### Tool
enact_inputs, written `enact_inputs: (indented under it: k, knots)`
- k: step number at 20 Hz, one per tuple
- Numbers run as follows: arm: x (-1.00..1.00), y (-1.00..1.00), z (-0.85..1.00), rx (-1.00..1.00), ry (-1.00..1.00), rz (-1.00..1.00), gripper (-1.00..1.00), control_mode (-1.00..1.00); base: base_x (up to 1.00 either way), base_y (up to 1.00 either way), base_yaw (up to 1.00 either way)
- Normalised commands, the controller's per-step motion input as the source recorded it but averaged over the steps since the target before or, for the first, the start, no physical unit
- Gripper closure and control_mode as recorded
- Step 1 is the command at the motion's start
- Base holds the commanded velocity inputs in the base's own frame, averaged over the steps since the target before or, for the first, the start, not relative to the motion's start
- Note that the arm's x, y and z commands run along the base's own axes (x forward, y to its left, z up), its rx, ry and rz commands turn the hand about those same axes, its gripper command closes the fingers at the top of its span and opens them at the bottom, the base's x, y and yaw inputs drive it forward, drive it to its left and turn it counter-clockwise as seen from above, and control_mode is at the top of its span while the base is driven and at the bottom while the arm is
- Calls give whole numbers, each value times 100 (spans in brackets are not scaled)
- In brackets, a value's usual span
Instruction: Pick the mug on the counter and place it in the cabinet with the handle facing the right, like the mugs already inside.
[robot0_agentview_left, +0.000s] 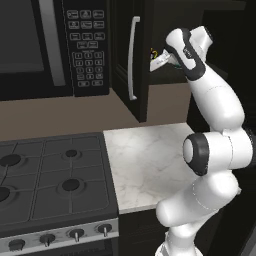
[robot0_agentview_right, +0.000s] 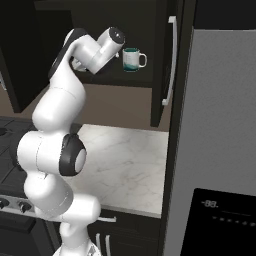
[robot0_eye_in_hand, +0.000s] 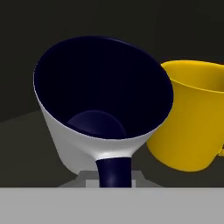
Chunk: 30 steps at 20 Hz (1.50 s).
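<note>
The dark blue handle (robot0_eye_in_hand: 113, 171) of the grey-white mug (robot0_eye_in_hand: 83, 144), pinched in the closed gripper (robot0_eye_in_hand: 112, 177), sits inside the open black cabinet (robot0_agentview_right: 159, 100) touching a yellow mug (robot0_eye_in_hand: 192, 127), with a teal-marked mug (robot0_agentview_right: 132, 59) further right, above the marbled counter (robot0_agentview_left: 145, 160)

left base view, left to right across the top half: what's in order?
Microwave door window → microwave keypad → cabinet door's silver bar handle → robot arm's upper end, reaching into the cabinet.
</note>
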Motion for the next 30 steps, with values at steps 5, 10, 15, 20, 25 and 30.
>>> enact_inputs:
  k: [5, 10, 15, 20, 25, 30]
  knots:
    - [0, 17, -5, -6, 2, 3, 100, -100, 0, 0, 0]
    - [0, 21, -11, -10, 2, 4, -100, -100, 0, 0, 0]
    - [0, 17, -13, -11, 1, 3, -100, -100, 0, 0, 0]
    - [0, 3, -15, -8, 0, 3, -100, -100, 0, 0, 0]
    - [0, 0, -14, -3, 0, 2, -100, -100, 0, 0, 0]
    - [0, 0, -4, 0, -1, 4, -100, -100, 0, 0, 0]
